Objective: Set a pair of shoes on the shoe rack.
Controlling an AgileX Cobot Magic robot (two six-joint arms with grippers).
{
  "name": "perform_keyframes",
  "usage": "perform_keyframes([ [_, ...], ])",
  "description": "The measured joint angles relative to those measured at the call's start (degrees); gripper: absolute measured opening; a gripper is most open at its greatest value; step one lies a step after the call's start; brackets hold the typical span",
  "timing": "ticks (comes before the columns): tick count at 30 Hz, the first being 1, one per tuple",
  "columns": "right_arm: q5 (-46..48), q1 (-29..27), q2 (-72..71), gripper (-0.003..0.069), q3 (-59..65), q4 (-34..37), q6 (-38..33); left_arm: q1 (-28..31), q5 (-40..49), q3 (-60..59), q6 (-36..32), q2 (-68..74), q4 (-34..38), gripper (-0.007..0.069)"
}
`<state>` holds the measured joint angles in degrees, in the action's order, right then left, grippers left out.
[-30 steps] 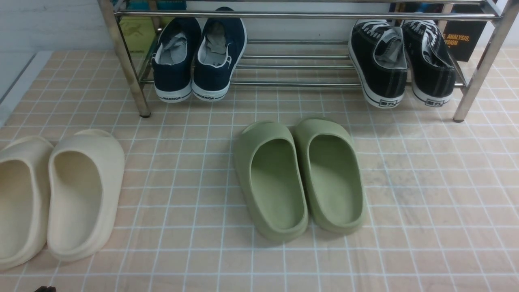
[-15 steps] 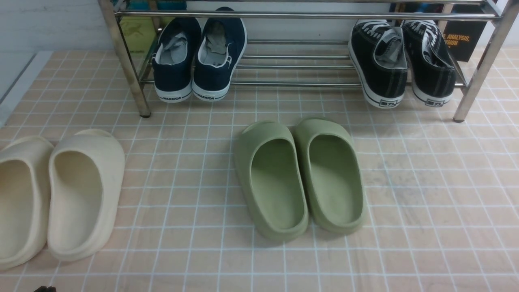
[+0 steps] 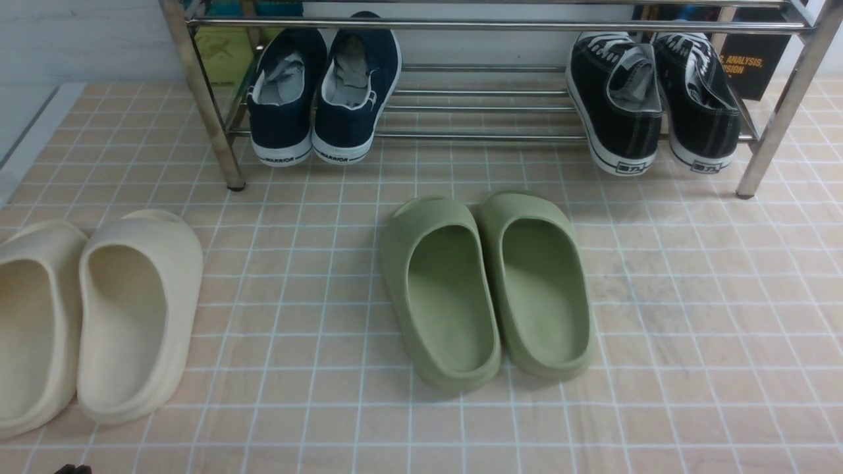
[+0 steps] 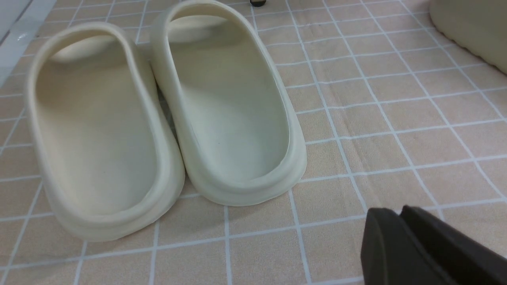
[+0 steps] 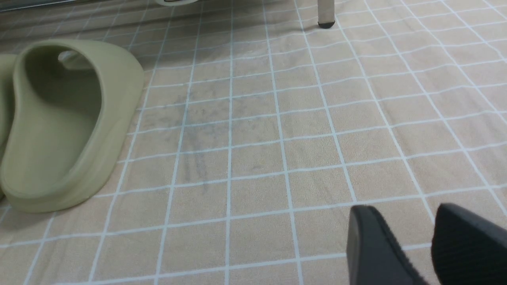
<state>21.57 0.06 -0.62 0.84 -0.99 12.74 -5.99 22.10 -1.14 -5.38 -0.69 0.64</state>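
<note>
Two navy-blue slip-on shoes, one (image 3: 282,99) beside the other (image 3: 355,92), stand side by side at the left end of the chrome shoe rack's (image 3: 204,105) lower shelf, heels toward me. My left gripper (image 4: 396,215) is shut and empty, low over the floor beside the cream slides. Only a dark tip of it (image 3: 72,469) shows at the front view's bottom edge. My right gripper (image 5: 408,221) is open and empty over bare tiles, to the right of the green slides. The navy shoes are out of both wrist views.
Black lace-up sneakers (image 3: 652,99) sit at the rack's right end. Green slides (image 3: 487,289) lie on the tiled mat in front of the rack's middle; cream slides (image 3: 92,316) lie at the front left. A rack foot (image 5: 326,16) stands ahead of the right gripper.
</note>
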Motion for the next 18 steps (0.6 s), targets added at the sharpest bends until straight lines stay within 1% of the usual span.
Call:
perform_keyframes([
  [18,0.0,0.0,0.0,0.0240,0.0,0.0,0.0,0.0,0.0,0.0,0.0,0.0,0.0,0.0086],
])
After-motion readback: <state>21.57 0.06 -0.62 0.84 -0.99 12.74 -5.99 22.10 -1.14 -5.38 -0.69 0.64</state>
